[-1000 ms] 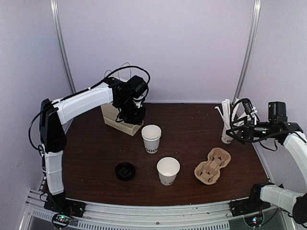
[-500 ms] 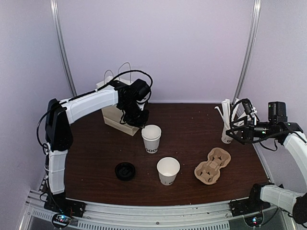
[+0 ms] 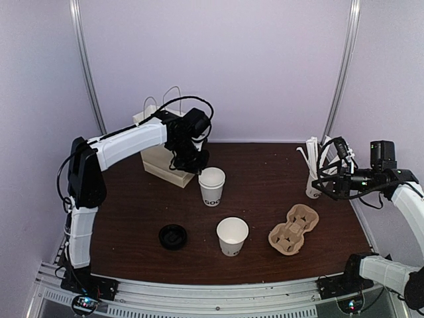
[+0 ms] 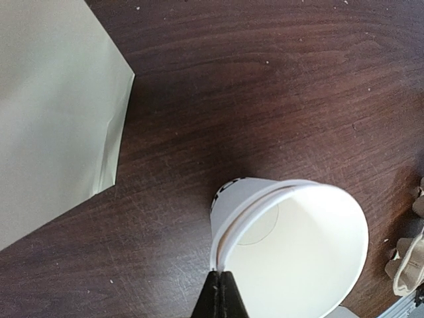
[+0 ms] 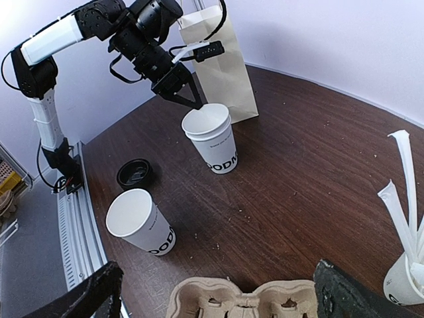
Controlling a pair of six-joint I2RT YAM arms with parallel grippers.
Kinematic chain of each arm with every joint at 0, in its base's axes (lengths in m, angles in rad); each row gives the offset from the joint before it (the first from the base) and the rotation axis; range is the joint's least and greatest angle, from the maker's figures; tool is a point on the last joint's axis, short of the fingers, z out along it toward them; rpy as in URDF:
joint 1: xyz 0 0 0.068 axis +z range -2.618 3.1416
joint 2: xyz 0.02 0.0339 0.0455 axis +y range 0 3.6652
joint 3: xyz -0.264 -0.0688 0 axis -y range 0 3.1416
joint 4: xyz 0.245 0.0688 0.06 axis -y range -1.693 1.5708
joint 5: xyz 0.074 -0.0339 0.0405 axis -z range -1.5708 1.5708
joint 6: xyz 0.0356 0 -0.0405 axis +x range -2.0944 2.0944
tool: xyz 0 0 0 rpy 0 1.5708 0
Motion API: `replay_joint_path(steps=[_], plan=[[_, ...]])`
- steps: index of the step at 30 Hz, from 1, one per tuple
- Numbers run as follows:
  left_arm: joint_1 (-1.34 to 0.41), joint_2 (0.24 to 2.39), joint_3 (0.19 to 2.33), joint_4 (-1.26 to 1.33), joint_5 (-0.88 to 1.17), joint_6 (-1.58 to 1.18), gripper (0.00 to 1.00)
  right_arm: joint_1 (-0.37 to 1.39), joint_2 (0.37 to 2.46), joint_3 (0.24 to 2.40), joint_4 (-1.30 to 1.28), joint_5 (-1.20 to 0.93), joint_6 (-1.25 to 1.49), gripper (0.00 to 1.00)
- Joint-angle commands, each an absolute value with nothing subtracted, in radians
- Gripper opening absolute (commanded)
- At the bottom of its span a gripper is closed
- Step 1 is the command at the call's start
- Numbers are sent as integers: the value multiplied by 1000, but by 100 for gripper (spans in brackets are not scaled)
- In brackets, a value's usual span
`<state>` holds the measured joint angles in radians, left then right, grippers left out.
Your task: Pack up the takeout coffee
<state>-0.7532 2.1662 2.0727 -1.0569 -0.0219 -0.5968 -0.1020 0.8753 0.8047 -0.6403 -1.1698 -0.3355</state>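
Near its base, the cup [image 5: 215, 149] in the left claw [image 5: 198, 104] reads "ODM".

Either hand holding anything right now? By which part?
Left hand pinches the far paper cup by its rim. Right hand is open and holds nothing.

matt paper cup [image 3: 211, 185], black plastic lid [image 3: 173, 236], wood-grain table [image 3: 265, 172], rough pulp carrier [image 3: 293, 229]

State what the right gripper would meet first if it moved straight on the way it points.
For the right gripper, probably the far paper cup, which stands ahead of its open fingers in the right wrist view. Height is unclear; it might pass over to the bare table.
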Motion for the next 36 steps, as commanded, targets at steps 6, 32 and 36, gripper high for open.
replay_joint_path(steps=[6,32,36], plan=[[-744,2285,2301,-967,-50,-580,0,-97,870,793,-646,-1149,-351,100],[-700,2480,2544,-750,-8,-769,27,-97,855,796,-660,-1144,-362,100],[-699,2450,2537,-742,36,-753,28,-97,854,796,-660,-1144,-363,100]])
